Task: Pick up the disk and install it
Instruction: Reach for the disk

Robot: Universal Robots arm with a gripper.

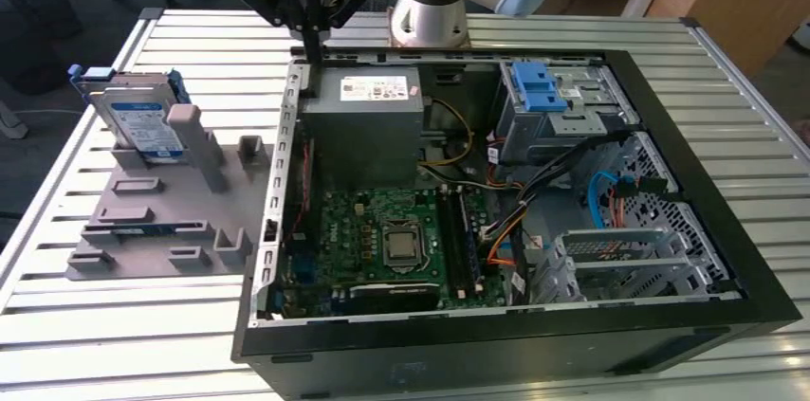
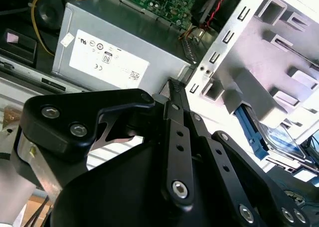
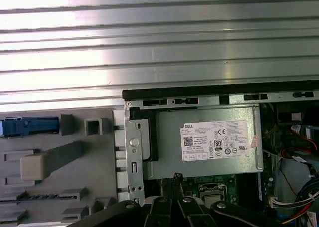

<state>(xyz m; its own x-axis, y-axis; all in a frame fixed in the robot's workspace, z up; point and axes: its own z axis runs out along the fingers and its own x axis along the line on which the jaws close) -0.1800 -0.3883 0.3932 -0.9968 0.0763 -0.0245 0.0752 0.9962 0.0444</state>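
Slatted metal table (image 1: 114,325) carries everything, and on it we find the disk (image 1: 137,121) standing on edge in a grey moulded holder (image 1: 165,230) at the exterior view's left, outside the open computer case (image 1: 506,349). That camera gives us the disk's labelled face with its blue band and the blue rails along its sides. The first wrist view shows the disk (image 3: 30,126) edge-on, as a blue strip seated in the holder (image 3: 65,157). The second wrist view catches a slice of its silver face and 1 blue rail (image 2: 281,137) behind a block of the holder (image 2: 279,48). The black gripper (image 1: 310,41) hangs above the case's wall at the corner nearest the holder, clear of the disk. Its 2 fingers are pressed together with nothing between them, so in the exterior view they read as 1 thin point. In the second wrist view we see the gripper (image 2: 173,85) tips meeting just beside the grey power supply (image 2: 114,43). In the first wrist view the gripper (image 3: 175,178) tips sit over the edge of the same power supply (image 3: 209,142), whose white sticker faces the camera. The exterior view places that power supply (image 1: 367,126) inside the case beside the wall. Deeper in, it gives us the green motherboard (image 1: 367,221) and, toward its right, the silver drive cage (image 1: 589,98) with a blue latch (image 1: 538,88).
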